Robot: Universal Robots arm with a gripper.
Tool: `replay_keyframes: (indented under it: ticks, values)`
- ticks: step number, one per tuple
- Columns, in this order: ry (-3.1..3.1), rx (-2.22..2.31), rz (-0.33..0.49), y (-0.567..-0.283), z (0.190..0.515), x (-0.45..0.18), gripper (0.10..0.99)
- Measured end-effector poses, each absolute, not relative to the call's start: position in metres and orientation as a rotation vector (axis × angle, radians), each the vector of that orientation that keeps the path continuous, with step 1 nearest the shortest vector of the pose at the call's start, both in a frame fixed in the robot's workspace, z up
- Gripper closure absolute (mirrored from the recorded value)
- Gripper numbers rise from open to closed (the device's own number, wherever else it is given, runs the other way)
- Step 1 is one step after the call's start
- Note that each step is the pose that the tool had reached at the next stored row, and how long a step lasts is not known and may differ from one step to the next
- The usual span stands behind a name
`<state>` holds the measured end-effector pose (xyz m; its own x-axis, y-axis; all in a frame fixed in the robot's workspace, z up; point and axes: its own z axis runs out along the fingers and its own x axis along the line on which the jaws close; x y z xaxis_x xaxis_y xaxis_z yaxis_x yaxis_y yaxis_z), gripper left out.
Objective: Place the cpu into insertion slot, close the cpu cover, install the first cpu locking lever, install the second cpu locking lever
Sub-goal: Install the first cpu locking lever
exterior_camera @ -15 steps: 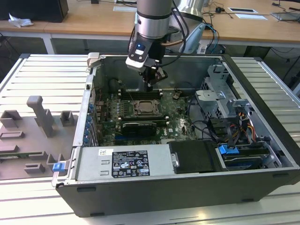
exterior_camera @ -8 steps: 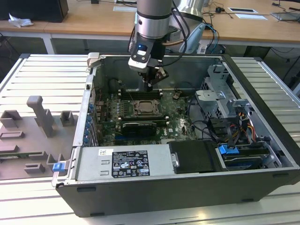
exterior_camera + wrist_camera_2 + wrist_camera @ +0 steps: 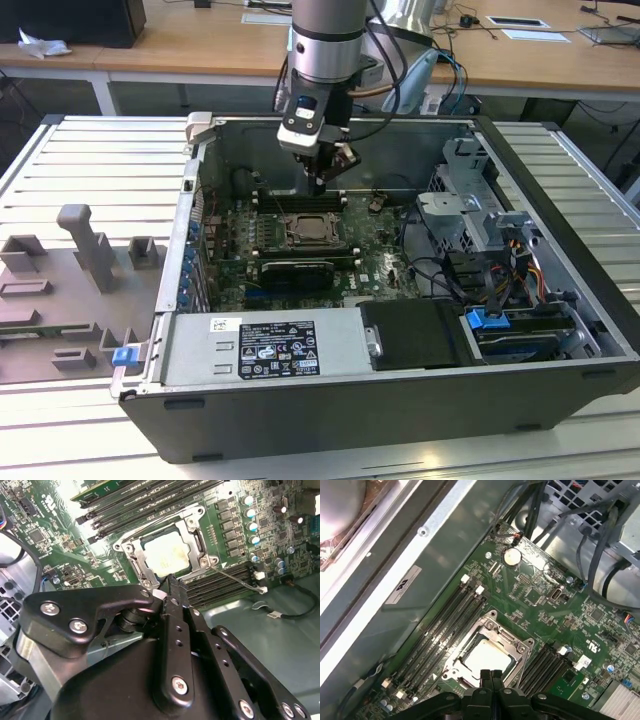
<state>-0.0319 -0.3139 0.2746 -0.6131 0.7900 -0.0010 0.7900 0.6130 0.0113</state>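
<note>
The cpu (image 3: 167,554) (image 3: 487,657), a pale silvery square, lies in the insertion slot on the green motherboard and hides it. The cpu cover (image 3: 134,560) (image 3: 490,625), a silvery frame, lies flat around the chip, which shows through its window. A thin metal locking lever (image 3: 235,577) runs from one socket corner out along the memory slots. My gripper (image 3: 171,582) (image 3: 491,674) is shut with nothing between its fingers, tips just above the socket's edge. In the exterior view the gripper (image 3: 319,182) hangs inside the open case, slightly behind the socket (image 3: 318,232).
The computer case (image 3: 300,420) lies open on a slatted metal table. Long black memory slots (image 3: 445,625) flank the socket. A black expansion card (image 3: 297,272) sits in front of it. Drive cages and cables (image 3: 480,250) fill the exterior view's right. Grey fixtures (image 3: 85,250) stand at its left.
</note>
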Motion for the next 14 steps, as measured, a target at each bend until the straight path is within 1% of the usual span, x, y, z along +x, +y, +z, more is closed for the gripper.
replay_keyframes:
  ticks: [14]
  values:
    - [2.897, 1.202, 0.016, -0.3139, 0.2746, -0.0319, 0.98]
